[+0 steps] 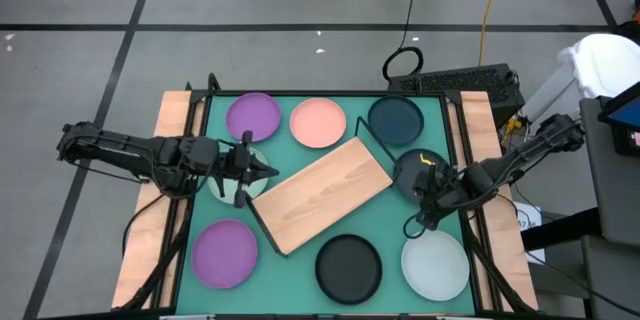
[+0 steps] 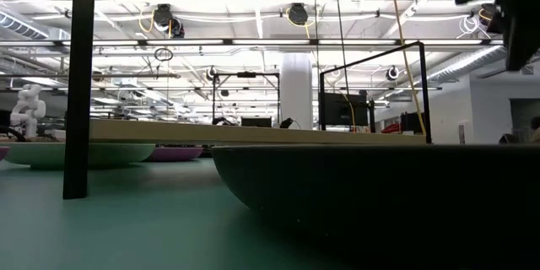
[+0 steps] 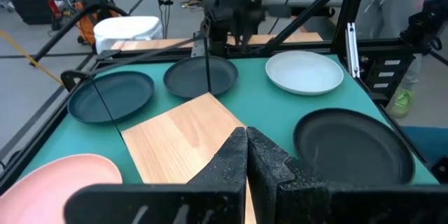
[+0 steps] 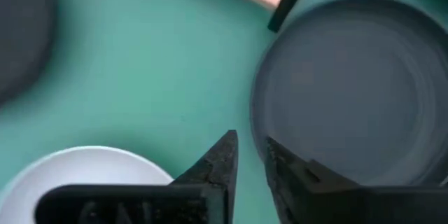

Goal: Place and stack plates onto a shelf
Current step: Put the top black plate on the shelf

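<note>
While I am watching from my station, the bench [image 1: 330,265] is carrying everything on a green mat, and the shelf [image 1: 318,193] is lying aslant across its middle, its wooden board bare. Around it the plates are sitting flat on the mat: along the far edge I am seeing a purple plate [image 1: 253,117] at the left corner, a pink plate [image 1: 318,123] at mid-edge and a dark teal plate [image 1: 396,120] toward the right corner; along the near edge a second purple plate [image 1: 224,253] at the left, a black plate [image 1: 349,266] in the middle and a pale plate [image 1: 435,264] at the right corner. Another dark plate [image 4: 350,84] is lying by the shelf's right end, partly under the right arm. The left gripper [image 3: 246,155] is hovering at the shelf's left end with its fingers pressed together and nothing between them. The right gripper [image 4: 250,155] is hanging over the mat at the rim of that dark plate, between it and the pale plate, its fingers standing slightly apart and gripping nothing that I can make out.
</note>
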You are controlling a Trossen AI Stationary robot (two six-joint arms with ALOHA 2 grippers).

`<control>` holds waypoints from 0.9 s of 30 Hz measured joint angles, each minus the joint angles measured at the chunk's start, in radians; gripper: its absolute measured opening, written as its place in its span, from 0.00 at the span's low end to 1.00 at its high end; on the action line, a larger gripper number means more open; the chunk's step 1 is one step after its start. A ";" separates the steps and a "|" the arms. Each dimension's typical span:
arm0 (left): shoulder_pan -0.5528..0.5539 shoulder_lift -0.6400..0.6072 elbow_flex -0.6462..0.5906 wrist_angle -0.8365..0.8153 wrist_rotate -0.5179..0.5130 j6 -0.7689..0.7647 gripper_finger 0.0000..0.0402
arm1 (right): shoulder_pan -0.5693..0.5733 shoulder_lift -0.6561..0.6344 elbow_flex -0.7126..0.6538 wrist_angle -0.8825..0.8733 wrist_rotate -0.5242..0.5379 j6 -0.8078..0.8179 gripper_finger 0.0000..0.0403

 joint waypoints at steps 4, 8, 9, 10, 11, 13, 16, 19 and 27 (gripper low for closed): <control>0.000 0.000 0.000 0.012 0.000 0.000 0.01 | 0.000 0.000 -0.061 0.032 -0.020 -0.002 0.22; 0.000 0.000 0.000 0.012 0.000 0.000 0.01 | 0.000 0.000 -0.100 0.058 -0.020 -0.030 0.32; 0.000 0.000 0.000 0.012 0.000 0.000 0.01 | 0.000 0.000 -0.106 0.068 -0.020 -0.041 0.34; 0.000 0.000 0.000 0.012 0.000 0.000 0.01 | 0.000 0.000 -0.111 0.082 -0.020 -0.054 0.36; 0.000 0.000 0.000 0.012 0.000 0.000 0.01 | 0.000 0.000 -0.117 0.095 -0.019 -0.068 0.39; 0.000 0.000 0.000 0.012 0.000 -0.001 0.01 | 0.000 0.000 -0.131 0.131 -0.019 -0.104 0.43; 0.000 0.000 0.000 0.012 0.000 -0.001 0.01 | 0.000 0.002 -0.157 0.182 -0.016 -0.143 0.48; 0.000 0.000 0.000 0.012 0.000 -0.001 0.01 | 0.000 0.024 -0.179 0.190 -0.015 -0.180 0.52; 0.000 0.000 0.000 0.012 0.000 0.011 0.01 | 0.000 0.112 -0.206 0.191 -0.016 -0.251 0.53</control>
